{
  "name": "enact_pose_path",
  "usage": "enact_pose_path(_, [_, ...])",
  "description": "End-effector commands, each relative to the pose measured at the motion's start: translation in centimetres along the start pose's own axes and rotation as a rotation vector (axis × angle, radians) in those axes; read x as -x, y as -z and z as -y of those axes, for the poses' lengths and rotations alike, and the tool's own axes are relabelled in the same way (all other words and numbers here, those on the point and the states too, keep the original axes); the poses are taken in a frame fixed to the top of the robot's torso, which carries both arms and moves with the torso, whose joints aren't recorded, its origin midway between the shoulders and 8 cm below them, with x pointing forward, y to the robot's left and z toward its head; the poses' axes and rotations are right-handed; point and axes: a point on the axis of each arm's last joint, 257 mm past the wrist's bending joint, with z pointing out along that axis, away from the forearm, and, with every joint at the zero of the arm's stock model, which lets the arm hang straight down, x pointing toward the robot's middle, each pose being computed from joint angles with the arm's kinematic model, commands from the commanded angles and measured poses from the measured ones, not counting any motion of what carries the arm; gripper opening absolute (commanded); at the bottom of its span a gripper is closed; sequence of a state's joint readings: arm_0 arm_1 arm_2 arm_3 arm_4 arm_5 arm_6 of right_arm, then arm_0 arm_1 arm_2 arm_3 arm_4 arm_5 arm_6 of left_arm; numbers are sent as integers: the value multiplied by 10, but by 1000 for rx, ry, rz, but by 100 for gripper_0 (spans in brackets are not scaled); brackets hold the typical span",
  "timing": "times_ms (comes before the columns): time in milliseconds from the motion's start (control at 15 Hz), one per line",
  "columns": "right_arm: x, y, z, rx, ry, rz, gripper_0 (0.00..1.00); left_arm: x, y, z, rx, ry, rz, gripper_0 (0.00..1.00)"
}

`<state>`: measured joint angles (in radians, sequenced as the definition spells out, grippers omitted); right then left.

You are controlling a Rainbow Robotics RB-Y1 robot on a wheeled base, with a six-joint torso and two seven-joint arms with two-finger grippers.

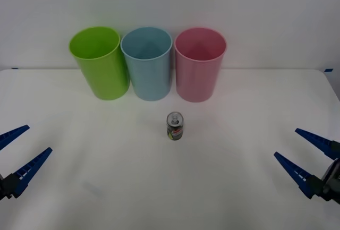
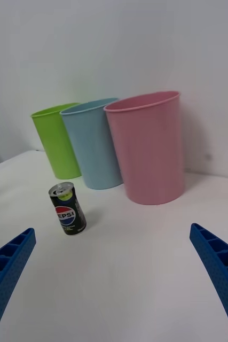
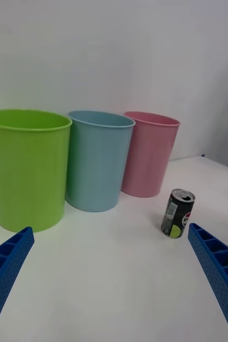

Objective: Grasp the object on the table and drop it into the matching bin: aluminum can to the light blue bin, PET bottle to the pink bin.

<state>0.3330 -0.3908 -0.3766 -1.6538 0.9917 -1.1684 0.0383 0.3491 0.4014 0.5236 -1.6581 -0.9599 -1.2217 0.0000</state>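
A small dark aluminum can with a silver top stands upright on the white table, a short way in front of the gap between the light blue bin and the pink bin. The right wrist view shows the can, the light blue bin and the pink bin; the left wrist view shows the can, the light blue bin and the pink bin. My left gripper hangs open at the near left. My right gripper hangs open at the near right. Both are far from the can.
A lime green bin stands left of the light blue bin, the three in a row at the back of the table. A plain wall rises behind them. Bare tabletop lies between the can and both grippers.
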Motion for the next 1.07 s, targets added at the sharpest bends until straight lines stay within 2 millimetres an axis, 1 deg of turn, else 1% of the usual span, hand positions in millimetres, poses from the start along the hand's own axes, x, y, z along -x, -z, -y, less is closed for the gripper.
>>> enact_pose_path(67, [-12, -18, -11, 17, -4, -8, 100, 0, 0, 0, 0, 0, 0, 100])
enact_pose_path(333, [-25, -44, -27, 50, 12, -19, 100, 0, 0, 0, 0, 0, 0, 100])
enact_pose_path(400, [-29, -54, -33, 59, 15, -19, 100, 0, 0, 0, 0, 0, 0, 100])
enact_pose_path(733, [-43, -94, -48, 49, 143, -22, 100, 0, 0, 0, 0, 0, 0, 100])
enact_pose_path(867, [-46, -108, -54, 52, 146, -23, 100, 0, 0, 0, 0, 0, 0, 100])
enact_pose_path(933, [-50, -112, -58, 60, 140, -28, 100, 0, 0, 0, 0, 0, 0, 100])
enact_pose_path(1067, [-63, -125, -58, 77, 130, -34, 100, 0, 0, 0, 0, 0, 0, 100])
